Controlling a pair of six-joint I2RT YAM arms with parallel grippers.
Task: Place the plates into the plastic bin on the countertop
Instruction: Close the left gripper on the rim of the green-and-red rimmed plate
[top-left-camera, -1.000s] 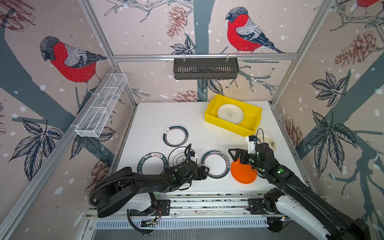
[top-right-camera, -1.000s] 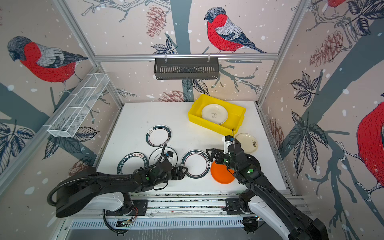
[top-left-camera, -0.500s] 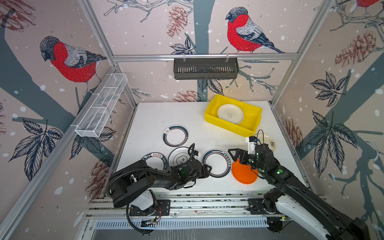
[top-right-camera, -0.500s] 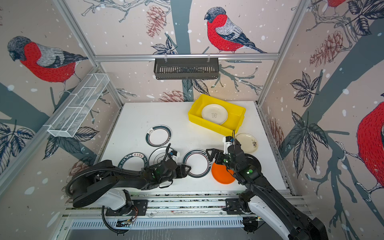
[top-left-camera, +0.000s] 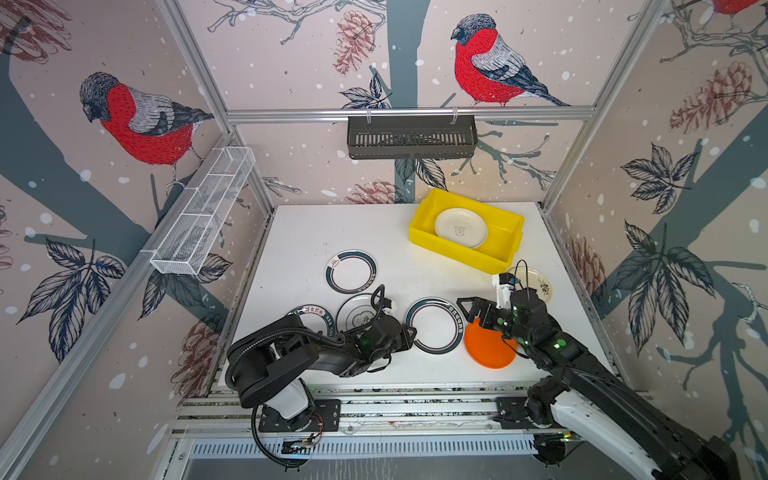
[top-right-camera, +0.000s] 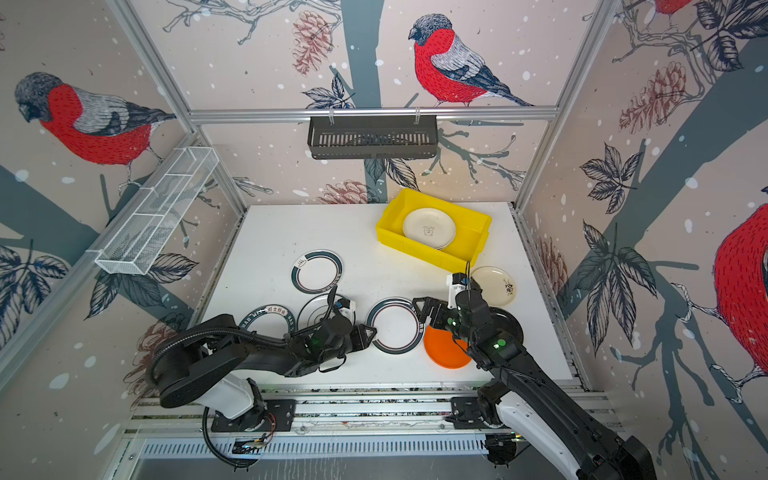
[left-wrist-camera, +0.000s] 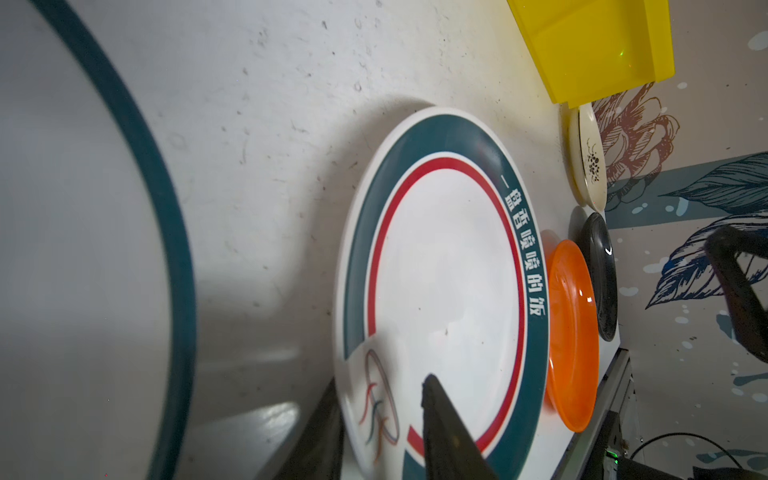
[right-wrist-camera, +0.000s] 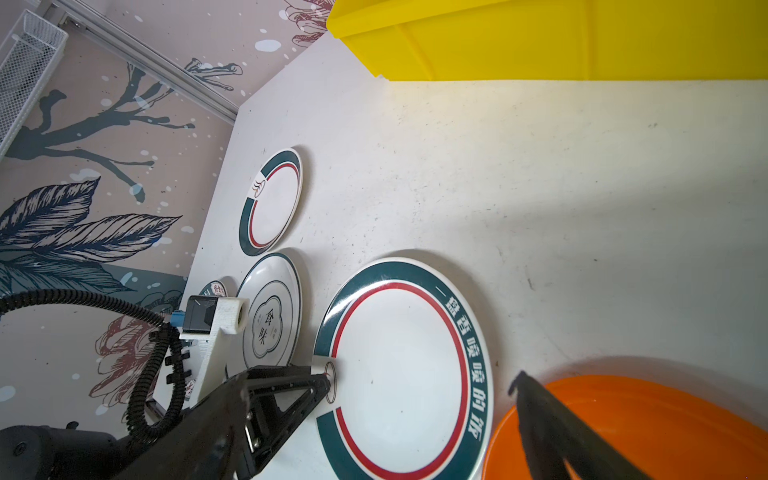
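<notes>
Left claw (left-wrist-camera: 382, 386) narrow, straddling the near rim of teal-rimmed plate (top-left-camera: 434, 326), which lies flat, face up; can't tell if clamped. Right claw (top-left-camera: 471, 311) wide over orange plate (top-left-camera: 484, 353). Yellow bin (top-left-camera: 457, 254) beyond it, long axis skewed to the counter (top-left-camera: 340, 232) edge; bare counter between.

Lab robot cell — aluminium rails (top-left-camera: 409, 113), bird-wallpapered panels (top-left-camera: 291, 62).

Back left of countertop (top-left-camera: 316, 232) bare; clear lane along near side of bin (top-left-camera: 457, 254); bin floor open beside cream plate (top-left-camera: 460, 227); front row crowded: orange plate (top-left-camera: 486, 353) just beside teal-rimmed plate (top-left-camera: 434, 330); left arm (top-left-camera: 291, 357), right arm (top-left-camera: 552, 345) reaching in low.
</notes>
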